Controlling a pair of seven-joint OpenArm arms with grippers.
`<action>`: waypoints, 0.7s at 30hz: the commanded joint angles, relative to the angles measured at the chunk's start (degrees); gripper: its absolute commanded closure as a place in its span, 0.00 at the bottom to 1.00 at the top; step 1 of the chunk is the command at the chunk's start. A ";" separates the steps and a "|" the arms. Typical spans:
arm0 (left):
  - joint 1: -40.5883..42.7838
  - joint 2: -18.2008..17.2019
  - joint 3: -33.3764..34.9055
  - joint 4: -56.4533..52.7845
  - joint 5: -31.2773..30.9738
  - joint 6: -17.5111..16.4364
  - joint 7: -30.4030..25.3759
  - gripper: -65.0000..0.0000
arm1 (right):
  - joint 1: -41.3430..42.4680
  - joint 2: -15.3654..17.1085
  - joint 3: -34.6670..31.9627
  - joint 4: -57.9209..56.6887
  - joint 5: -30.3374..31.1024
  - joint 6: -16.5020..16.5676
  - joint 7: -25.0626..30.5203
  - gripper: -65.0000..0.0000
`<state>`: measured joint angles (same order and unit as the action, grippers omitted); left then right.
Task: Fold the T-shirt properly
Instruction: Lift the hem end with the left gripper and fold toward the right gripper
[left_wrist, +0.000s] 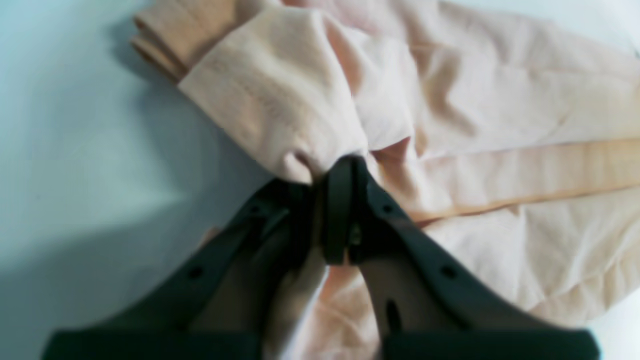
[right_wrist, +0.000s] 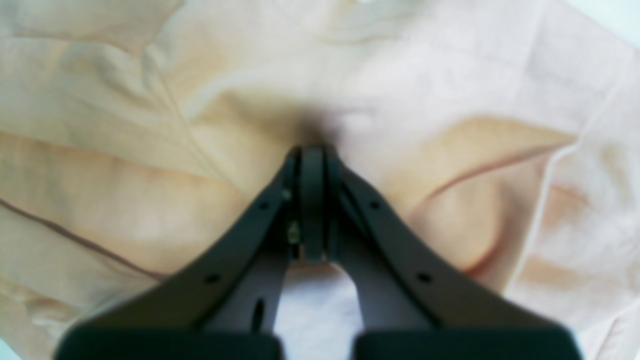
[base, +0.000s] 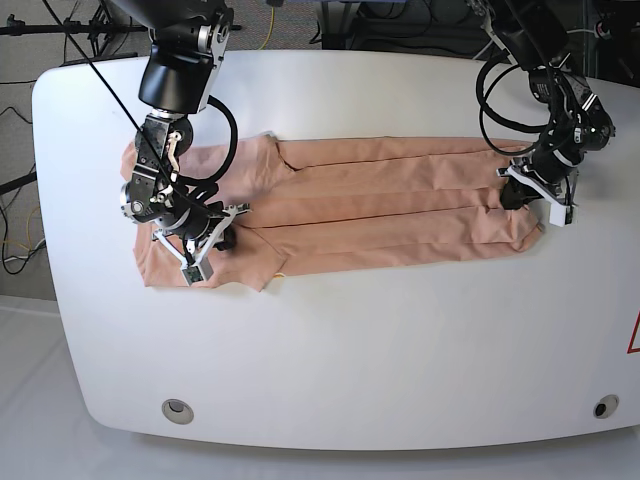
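With the T-shirt (base: 380, 205) lying as a long narrow strip across the white desk (base: 330, 350), the left gripper (left_wrist: 337, 172) pinches its 3 o'clock end and the right gripper (right_wrist: 312, 150) is clamped on cloth near 9 o'clock, so the lengthwise fold looks next, calling for one end carried over the other.

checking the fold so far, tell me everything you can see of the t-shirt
The T-shirt is plain peach, soft wrinkled cloth, lying flat along the white table, its sides folded inward into a long band. The left end effector is shut on bunched fabric at one end; the right end effector is shut, pressing the other end.
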<state>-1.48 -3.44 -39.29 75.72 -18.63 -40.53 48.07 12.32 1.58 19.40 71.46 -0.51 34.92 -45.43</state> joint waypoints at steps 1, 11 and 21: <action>-0.94 1.46 0.30 1.86 2.94 0.53 5.24 0.93 | -1.02 0.04 -0.28 -1.18 -4.89 -0.41 -6.75 1.00; -3.67 6.83 4.17 11.27 2.94 0.53 11.84 0.93 | -1.02 0.04 -0.28 -1.26 -4.89 -0.41 -6.75 1.00; -3.58 12.44 13.57 17.07 3.12 0.53 12.10 0.93 | -1.02 -0.05 -0.28 -1.26 -4.89 -0.41 -6.75 1.00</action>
<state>-4.27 8.75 -27.33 90.96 -14.15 -39.70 61.08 12.34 1.58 19.40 71.44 -0.82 34.94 -45.41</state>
